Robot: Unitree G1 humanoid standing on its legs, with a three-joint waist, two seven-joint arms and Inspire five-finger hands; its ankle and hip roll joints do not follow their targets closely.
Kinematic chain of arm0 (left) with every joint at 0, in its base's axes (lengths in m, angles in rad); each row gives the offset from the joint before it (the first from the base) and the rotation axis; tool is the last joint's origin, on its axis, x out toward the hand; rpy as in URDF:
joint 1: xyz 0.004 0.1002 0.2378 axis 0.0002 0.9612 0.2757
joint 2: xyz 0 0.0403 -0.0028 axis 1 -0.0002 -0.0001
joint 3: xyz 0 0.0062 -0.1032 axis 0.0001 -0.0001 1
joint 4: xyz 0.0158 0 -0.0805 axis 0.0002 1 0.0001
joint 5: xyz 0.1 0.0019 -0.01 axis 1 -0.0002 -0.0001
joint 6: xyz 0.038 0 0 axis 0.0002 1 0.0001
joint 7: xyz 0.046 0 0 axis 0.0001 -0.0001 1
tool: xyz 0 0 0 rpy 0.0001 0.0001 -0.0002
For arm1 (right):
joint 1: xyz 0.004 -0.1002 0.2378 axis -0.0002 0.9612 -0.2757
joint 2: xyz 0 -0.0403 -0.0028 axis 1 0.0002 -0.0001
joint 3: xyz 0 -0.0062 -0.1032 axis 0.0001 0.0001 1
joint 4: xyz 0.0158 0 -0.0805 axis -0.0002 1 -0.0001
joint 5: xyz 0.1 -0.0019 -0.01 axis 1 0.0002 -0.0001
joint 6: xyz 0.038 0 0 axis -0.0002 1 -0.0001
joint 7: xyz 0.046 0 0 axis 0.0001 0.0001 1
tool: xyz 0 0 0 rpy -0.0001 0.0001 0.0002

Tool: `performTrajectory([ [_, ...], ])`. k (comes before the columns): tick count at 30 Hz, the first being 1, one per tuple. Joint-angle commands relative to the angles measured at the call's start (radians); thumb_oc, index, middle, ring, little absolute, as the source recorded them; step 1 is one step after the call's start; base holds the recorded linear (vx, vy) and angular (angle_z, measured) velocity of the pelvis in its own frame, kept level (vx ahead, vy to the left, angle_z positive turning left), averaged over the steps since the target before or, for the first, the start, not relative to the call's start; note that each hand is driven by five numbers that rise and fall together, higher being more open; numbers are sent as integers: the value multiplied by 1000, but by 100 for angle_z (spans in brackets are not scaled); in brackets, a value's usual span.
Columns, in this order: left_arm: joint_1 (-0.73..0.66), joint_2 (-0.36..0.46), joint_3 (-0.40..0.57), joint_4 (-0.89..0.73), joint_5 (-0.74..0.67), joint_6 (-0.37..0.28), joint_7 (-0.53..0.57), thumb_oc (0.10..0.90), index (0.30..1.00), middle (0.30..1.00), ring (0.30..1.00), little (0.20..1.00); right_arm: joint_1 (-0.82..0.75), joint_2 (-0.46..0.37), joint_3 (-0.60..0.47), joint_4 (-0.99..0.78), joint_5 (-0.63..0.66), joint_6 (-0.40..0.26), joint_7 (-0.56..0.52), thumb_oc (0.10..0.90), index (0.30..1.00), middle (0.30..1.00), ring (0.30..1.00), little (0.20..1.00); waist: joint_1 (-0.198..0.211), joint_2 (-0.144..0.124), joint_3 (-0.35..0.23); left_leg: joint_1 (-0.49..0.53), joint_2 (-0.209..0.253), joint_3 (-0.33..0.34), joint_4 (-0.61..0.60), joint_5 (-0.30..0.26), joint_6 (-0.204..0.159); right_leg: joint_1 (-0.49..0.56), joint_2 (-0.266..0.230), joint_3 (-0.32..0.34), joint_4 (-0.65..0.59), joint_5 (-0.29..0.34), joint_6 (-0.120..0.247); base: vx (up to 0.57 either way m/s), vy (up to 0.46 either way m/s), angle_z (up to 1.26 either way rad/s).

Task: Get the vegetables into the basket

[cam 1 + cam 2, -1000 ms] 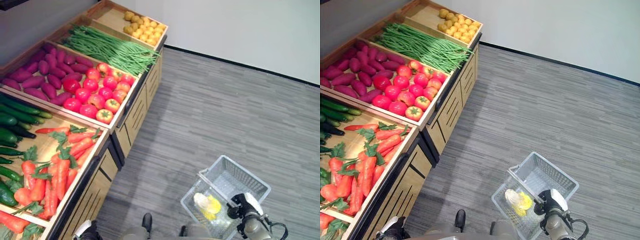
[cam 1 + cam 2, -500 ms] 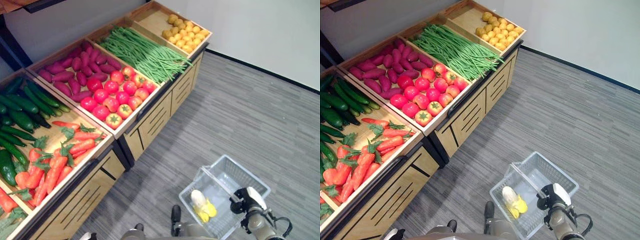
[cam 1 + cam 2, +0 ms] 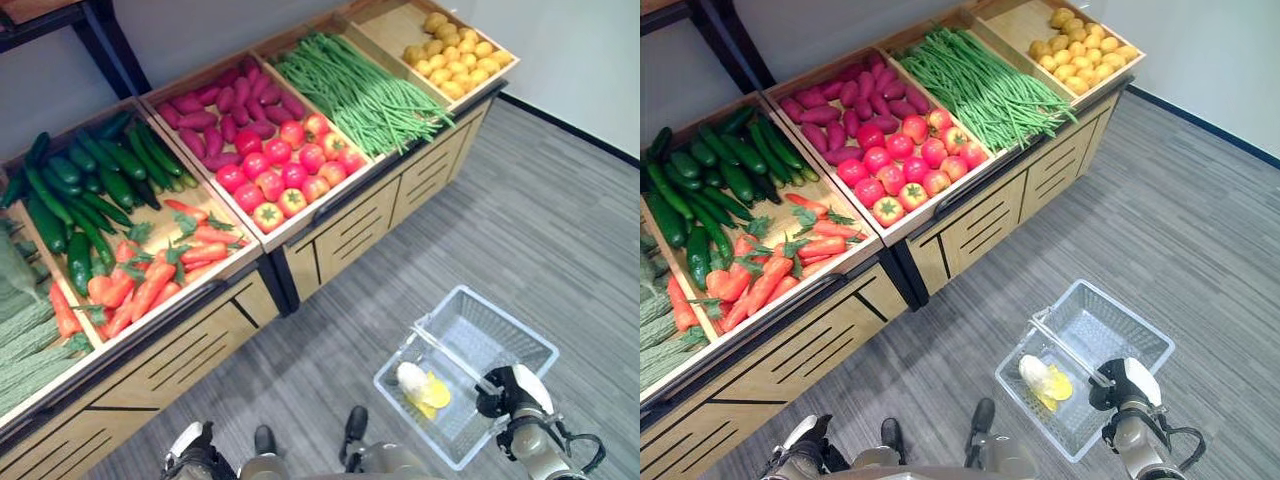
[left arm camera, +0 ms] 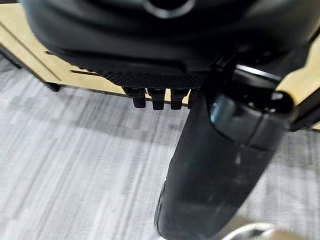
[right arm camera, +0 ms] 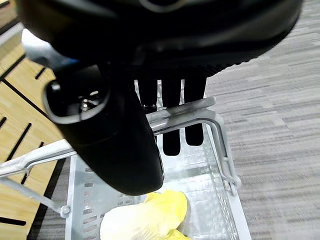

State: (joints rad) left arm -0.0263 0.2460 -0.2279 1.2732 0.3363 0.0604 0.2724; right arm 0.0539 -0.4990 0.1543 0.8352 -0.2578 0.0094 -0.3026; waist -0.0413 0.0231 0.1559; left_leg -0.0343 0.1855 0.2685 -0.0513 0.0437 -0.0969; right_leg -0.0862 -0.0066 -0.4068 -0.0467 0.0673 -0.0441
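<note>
A clear plastic basket (image 3: 418,333) hangs over the grey floor at the lower right, with my right hand (image 3: 510,390) shut on its handle (image 5: 186,114). In the right wrist view my fingers (image 5: 171,131) curl over that bar. A yellow and white vegetable (image 3: 421,386) lies in the basket. The wooden stand (image 3: 330,225) holds carrots (image 3: 150,270), cucumbers (image 3: 90,190), tomatoes (image 3: 285,175), purple sweet potatoes (image 3: 225,105) and green beans (image 3: 365,90). My left hand (image 3: 190,450) hangs low beside the stand's drawers, relaxed and holding nothing.
Small yellow produce (image 3: 455,60) fills the far bin, and ridged green gourds (image 3: 20,335) lie at the stand's near left end. A dark shelf frame (image 3: 95,30) rises behind the stand. Grey floor (image 3: 560,220) stretches to the right up to a white wall.
The whole picture has swung, so the stand now runs further right and its left bins show. The basket stays hanging from my right hand with the vegetable inside.
</note>
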Motion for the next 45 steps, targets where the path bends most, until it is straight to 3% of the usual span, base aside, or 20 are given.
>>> performTrajectory([
  [1,-13,58,3,38,37,16,13,900,1000,1000,1000,1000,-8,-48,-64,-40,-3,-32,-56,400,300,300,300,300,6,-52,-40,-1,-44,-15,-6,46,19,17,-142,162,106,-39,174,105,223,-18],
  [7,-6,70,13,47,37,13,15,900,1000,1000,1000,1000,-31,-8,-40,18,-6,-23,-52,400,300,300,300,300,26,-88,-40,10,-92,-10,-25,12,55,18,-182,187,100,-3,212,62,178,-3],
  [18,-15,80,12,27,-5,-6,24,900,1000,1000,1000,1000,-96,29,-18,198,10,-5,-54,400,300,300,300,300,49,-114,-35,11,-150,-31,-36,-23,90,-2,-236,209,139,63,254,19,129,7],
  [20,-22,93,7,20,-18,-11,23,900,1000,1000,1000,1000,-111,33,-23,270,25,-6,-56,400,300,300,300,300,52,-109,-23,22,-161,-59,-36,-28,104,-28,-235,250,258,68,254,61,129,8],
  [21,-33,98,-3,18,-30,-17,26,900,1000,1000,1000,1000,-119,35,-33,311,48,-10,-60,400,300,300,300,300,40,-103,-23,22,-162,-92,-36,-30,104,-59,-193,332,284,68,245,68,44,8],
  [22,-34,98,-3,18,-30,-17,26,900,1000,1000,1000,1000,-120,35,-33,312,48,-11,-60,400,300,300,300,300,40,-103,-22,23,-162,-92,-36,-30,104,-60,-192,332,286,67,245,65,12,63],
  [25,-63,108,-6,33,-40,-18,29,900,1000,1000,1000,1000,-131,41,-43,366,80,-11,-67,400,300,300,300,300,26,-92,-19,25,-149,-132,-36,-25,85,-90,-175,404,195,39,230,60,-53,73],
  [26,-64,108,-6,34,-40,-18,29,900,1000,1000,1000,1000,-132,41,-43,367,81,-12,-68,400,300,300,300,300,24,-91,-18,26,-148,-135,-36,-26,84,-86,-174,401,193,38,230,97,-132,44],
  [29,-87,116,-5,45,-61,-23,39,900,1000,1000,1000,1000,-129,50,-45,414,78,-3,-66,400,300,300,300,300,3,-99,-13,47,-133,-201,-36,-43,63,-135,-195,494,80,86,245,149,-154,48],
  [30,-87,116,-5,45,-61,-23,39,900,1000,1000,1000,1000,-129,50,-45,414,78,-3,-66,400,300,300,300,300,2,-98,-11,48,-132,-202,-36,-44,63,-132,-195,492,80,85,245,188,-261,62],
  [31,-85,120,0,56,-65,-26,36,900,1000,1000,1000,1000,-99,62,-46,436,63,4,-58,400,300,300,300,300,-4,-112,-13,68,-123,-249,-36,-50,50,-124,-187,510,80,77,250,133,-209,70],
  [34,-80,118,0,61,-63,-26,41,900,1000,1000,1000,1000,-93,63,-48,448,60,5,-57,400,300,300,300,300,-8,-117,-15,71,-117,-259,-36,-49,45,-114,-185,500,79,73,248,108,-218,100],
  [36,-54,93,10,80,-70,-25,34,900,1000,1000,1000,1000,-73,55,-62,472,54,4,-45,400,300,300,300,300,-11,-101,-40,68,-67,-278,-36,-36,20,-83,-144,460,59,51,224,165,-362,16],
  [42,-43,58,15,83,-85,-23,37,900,1000,1000,1000,1000,-68,38,-76,475,75,-4,-48,400,300,300,300,300,-11,-83,-47,59,-37,-291,-33,-9,1,-51,-122,409,48,32,203,72,-171,16],
  [45,-35,18,35,81,-126,-23,42,900,1000,1000,1000,1000,-38,34,-94,475,82,-3,-50,400,300,300,300,300,-22,-69,-58,46,-34,-235,-35,16,-11,-11,-135,349,12,35,199,39,-75,66],
])
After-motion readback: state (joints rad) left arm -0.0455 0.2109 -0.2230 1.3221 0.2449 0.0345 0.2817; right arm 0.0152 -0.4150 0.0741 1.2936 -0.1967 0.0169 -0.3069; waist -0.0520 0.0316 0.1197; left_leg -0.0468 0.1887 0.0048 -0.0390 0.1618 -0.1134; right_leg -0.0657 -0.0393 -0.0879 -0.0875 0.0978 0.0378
